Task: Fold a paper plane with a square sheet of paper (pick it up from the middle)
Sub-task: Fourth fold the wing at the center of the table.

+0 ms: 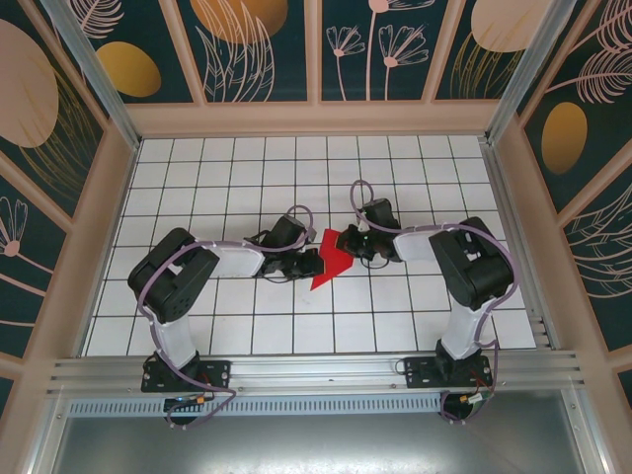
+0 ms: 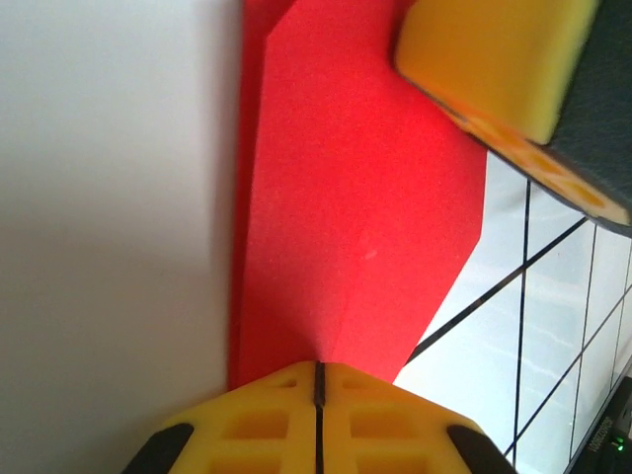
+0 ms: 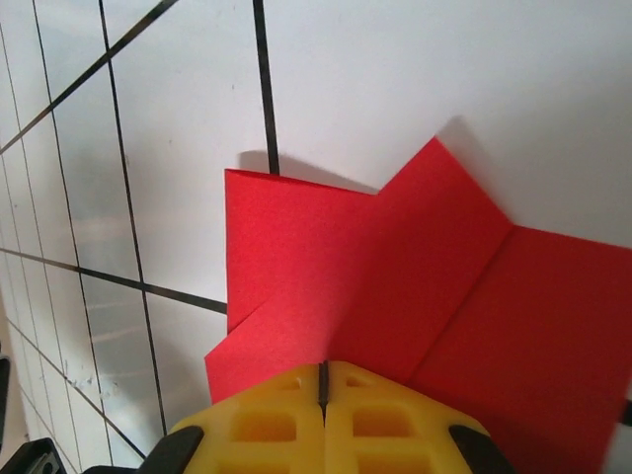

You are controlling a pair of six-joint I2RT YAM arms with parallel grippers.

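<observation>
The square sheet of paper (image 1: pixel 332 261), thin, bright red and folded into layers, is very light and floppy. It creases and tears easily, so it is best held softly at an edge. The left gripper (image 2: pixel 318 380) has its yellow fingers (image 2: pixel 257 420) pressed together on one edge of the paper. The right gripper (image 3: pixel 323 380) pinches the other side the same way. The paper sits near the middle of the white tiled table (image 1: pixel 247 168), with the left gripper at its 9 o'clock and the right at its 2 o'clock.
</observation>
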